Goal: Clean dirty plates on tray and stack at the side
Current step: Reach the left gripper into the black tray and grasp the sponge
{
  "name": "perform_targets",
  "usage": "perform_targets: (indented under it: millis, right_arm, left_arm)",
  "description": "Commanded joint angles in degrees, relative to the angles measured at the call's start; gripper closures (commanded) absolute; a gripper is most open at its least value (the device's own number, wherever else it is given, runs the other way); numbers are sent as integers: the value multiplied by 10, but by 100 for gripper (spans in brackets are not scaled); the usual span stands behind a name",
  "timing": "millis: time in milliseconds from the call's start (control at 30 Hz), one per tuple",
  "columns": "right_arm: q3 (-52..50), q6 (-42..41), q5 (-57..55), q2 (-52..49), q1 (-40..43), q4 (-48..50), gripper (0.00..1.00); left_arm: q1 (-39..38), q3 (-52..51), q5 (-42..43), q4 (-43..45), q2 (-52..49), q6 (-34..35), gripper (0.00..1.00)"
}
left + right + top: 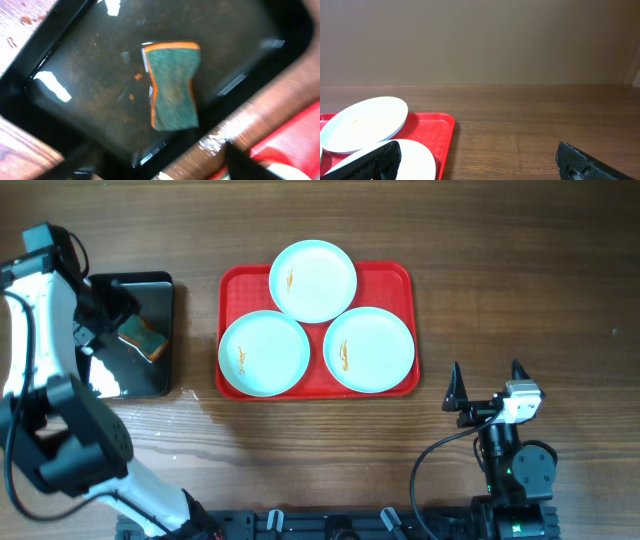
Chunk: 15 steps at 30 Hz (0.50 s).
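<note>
Left gripper point(157, 162) and right gripper point(487, 385) open; three orange-smeared mint plates point(313, 280) on red tray point(232, 280).

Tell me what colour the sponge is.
The sponge is green with an orange edge; best in left wrist view.

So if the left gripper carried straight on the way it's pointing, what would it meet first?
Most likely the green-and-orange sponge lying in the black tray: it sits nearly centred ahead of the left gripper. Depth is hard to judge, but nothing shows in between.
</note>
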<state>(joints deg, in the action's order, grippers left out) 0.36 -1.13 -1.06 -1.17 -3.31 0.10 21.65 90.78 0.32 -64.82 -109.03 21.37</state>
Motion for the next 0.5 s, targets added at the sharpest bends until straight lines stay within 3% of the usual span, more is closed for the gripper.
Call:
perform_targets:
  millis: [0, 33, 133, 200, 467]
  right_arm:
    - [-1, 10, 10, 4, 3, 3, 0]
    - [-1, 10, 10, 4, 3, 3, 0]
    - [-1, 10, 10, 4, 3, 3, 0]
    - [-1, 10, 10, 4, 3, 3, 0]
    - [-1, 10, 10, 4, 3, 3, 0]
  left_arm:
    - [2, -6, -9, 13, -42, 6, 46]
    - [4, -6, -11, 19, -51, 6, 37]
    - [4, -6, -20, 32, -74, 6, 39]
    - [4, -6, -19, 39, -86, 6, 31]
    - [2, -6, -19, 61, -132, 5, 29]
